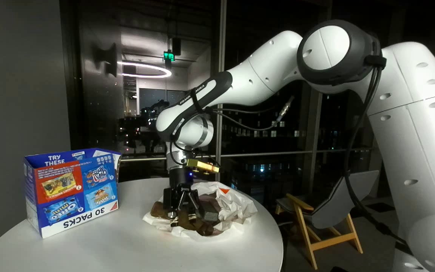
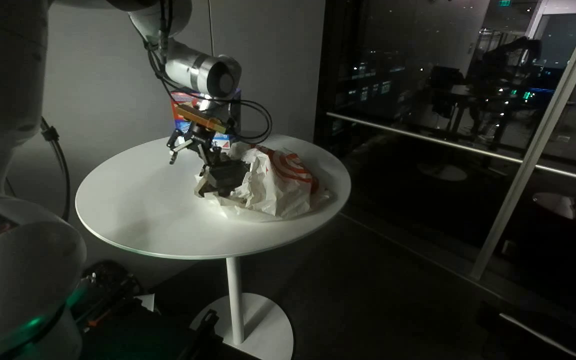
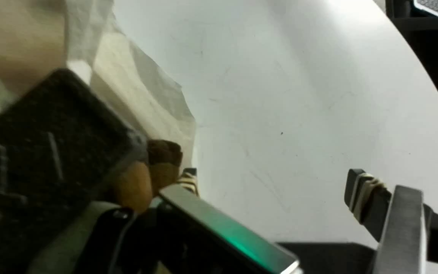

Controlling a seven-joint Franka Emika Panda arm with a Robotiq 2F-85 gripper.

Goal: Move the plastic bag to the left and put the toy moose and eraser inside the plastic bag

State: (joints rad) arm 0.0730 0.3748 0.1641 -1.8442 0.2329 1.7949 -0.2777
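The white plastic bag [image 1: 240, 211] lies crumpled on the table with red print, and shows in an exterior view [image 2: 288, 187] and the wrist view [image 3: 143, 83]. The dark block-shaped eraser [image 1: 210, 215] is at the bag's mouth, also visible in an exterior view [image 2: 228, 177] and the wrist view [image 3: 51, 148]. The brown toy moose [image 1: 191, 223] lies on the bag's edge beside and partly under the eraser; its brown and tan parts show in the wrist view [image 3: 165, 152]. My gripper [image 3: 274, 184] is open and empty, low over the table, one finger beside the moose.
A blue snack box [image 1: 77, 189] stands on the round white table [image 1: 127, 249], behind the gripper in an exterior view [image 2: 180, 112]. A window and rail are beyond the table. A wooden-framed chair [image 1: 312, 223] stands on the floor nearby.
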